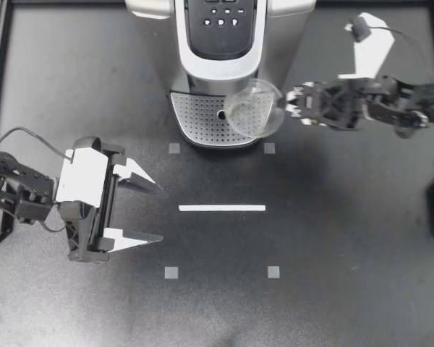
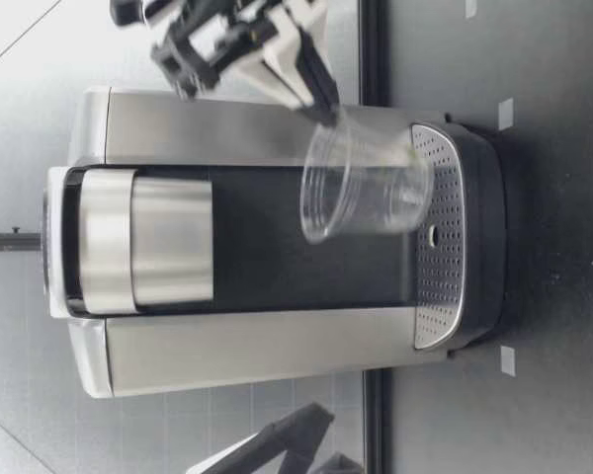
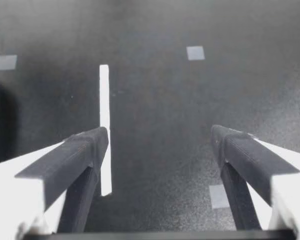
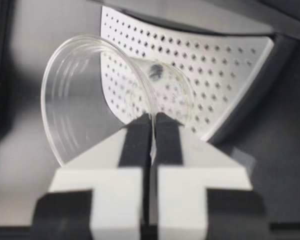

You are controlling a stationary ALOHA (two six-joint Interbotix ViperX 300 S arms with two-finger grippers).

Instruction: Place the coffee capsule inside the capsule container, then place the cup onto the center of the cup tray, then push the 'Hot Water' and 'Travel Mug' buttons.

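Now, left gripper [image 1: 162, 215]: fingers spread wide with nothing between them, low over the bare table [image 1: 333, 246], well apart from the machine.
tape line [image 1: 222, 208]: just ahead of the left gripper's fingertips; it plays no part in the coming move.
right gripper [image 1: 289, 103]: fingers pressed together on the cup's thin wall at the rim, reaching in from the machine's right side.
cup [image 1: 254, 108]: clear and empty, held over the right-hand part of the cup tray [image 1: 199, 119], off its centre.
cup axis: near upright but tilted, mouth leaning back toward the right gripper.
direction: the tray's centre lies beyond the cup from the right gripper, so I judge the move to be a short carry along that arm's own reach, toward my left.
contact: in the low view the cup's base is at the grille or just above it; I cannot tell which.
in the way: brew head [image 2: 168, 242] overhangs the tray, above the cup's mouth.
buttons [image 1: 223, 18]: farthest, on the machine's top panel; the left gripper is free but well away.
capsule: not in sight.
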